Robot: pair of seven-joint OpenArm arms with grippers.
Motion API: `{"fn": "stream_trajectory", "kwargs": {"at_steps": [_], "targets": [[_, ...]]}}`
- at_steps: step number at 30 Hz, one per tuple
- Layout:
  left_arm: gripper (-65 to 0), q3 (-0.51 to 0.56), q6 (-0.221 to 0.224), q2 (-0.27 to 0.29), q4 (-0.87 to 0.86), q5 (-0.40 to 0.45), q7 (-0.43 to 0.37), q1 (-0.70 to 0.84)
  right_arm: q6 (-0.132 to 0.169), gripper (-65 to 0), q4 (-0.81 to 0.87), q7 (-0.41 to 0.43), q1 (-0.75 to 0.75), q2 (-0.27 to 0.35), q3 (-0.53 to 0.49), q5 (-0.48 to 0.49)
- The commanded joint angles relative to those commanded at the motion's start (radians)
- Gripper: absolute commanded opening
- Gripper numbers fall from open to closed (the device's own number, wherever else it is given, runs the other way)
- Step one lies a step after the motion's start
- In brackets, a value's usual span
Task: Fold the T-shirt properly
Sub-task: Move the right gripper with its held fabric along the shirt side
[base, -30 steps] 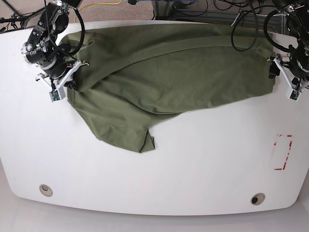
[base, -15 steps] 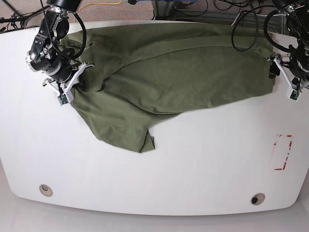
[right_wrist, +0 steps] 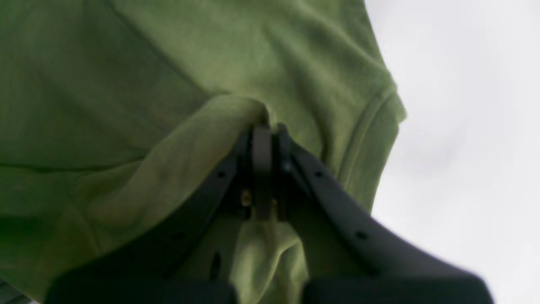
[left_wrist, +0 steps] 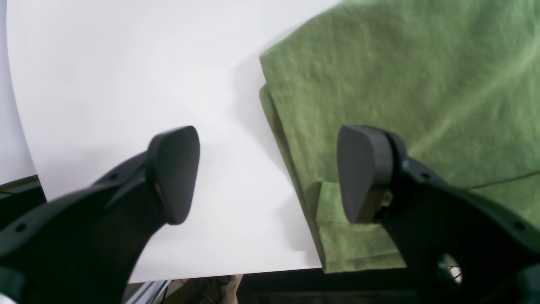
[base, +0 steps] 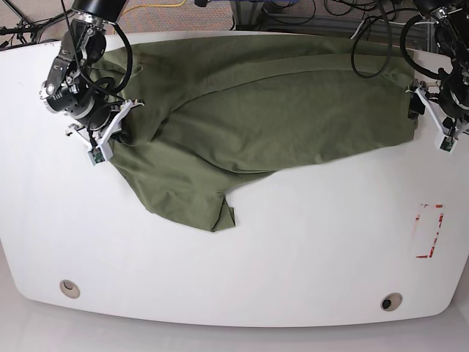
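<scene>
1. The olive T-shirt (base: 256,117) lies spread across the far half of the white table (base: 308,257). Its long axis runs 9 to 3 o'clock, and one flap hangs toward 6 o'clock, ending near the table's middle.

2. The right gripper (base: 110,136), at the 9 o'clock end in the base view, is pressed together on a bunched fold of the shirt. The right wrist view shows cloth puckered between the closed tips (right_wrist: 263,139) and trailing down below them.

3. The left gripper (base: 432,121) sits at the 3 o'clock end with its fingers spread wide. In its wrist view one pad (left_wrist: 175,173) hangs over bare table and the other (left_wrist: 363,173) over the shirt's doubled edge. That edge (left_wrist: 295,177) runs between them, not yet caught.

4. The hinge of the next move, as I judge it: the cloth lies toward 9 o'clock from the left gripper's own centre, so it is the arm with nothing in hand. It would need to settle onto that hem and close before both ends can be lifted together.

5. Each arm has its own end within reach. The loose 6 o'clock flap is nearer the right arm.
</scene>
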Motion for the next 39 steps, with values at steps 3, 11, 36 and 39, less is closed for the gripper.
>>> {"fn": "stream_trajectory", "kwargs": {"at_steps": [3, 11, 36, 39], "targets": [[-17.2, 0.000, 0.000, -0.003, -0.021, 0.000, 0.000, -0.002, 0.000, -64.8, 0.000, 0.000, 0.003, 0.000, -0.023, 0.000], [-17.2, 0.000, 0.000, -0.003, -0.035, 0.000, 0.000, -0.002, 0.000, -64.8, -0.002, 0.002, 0.008, -0.011, -0.083, 0.000], [-17.2, 0.002, 0.000, -0.006, -0.035, 0.000, 0.000, 0.000, 0.000, -64.8, -0.005, 0.002, 0.061, -0.041, -0.087, -0.011], [-17.2, 0.002, 0.000, -0.006, -0.035, 0.000, 0.000, 0.000, 0.000, -64.8, -0.005, 0.002, 0.069, -0.041, -0.087, -0.011]]}}
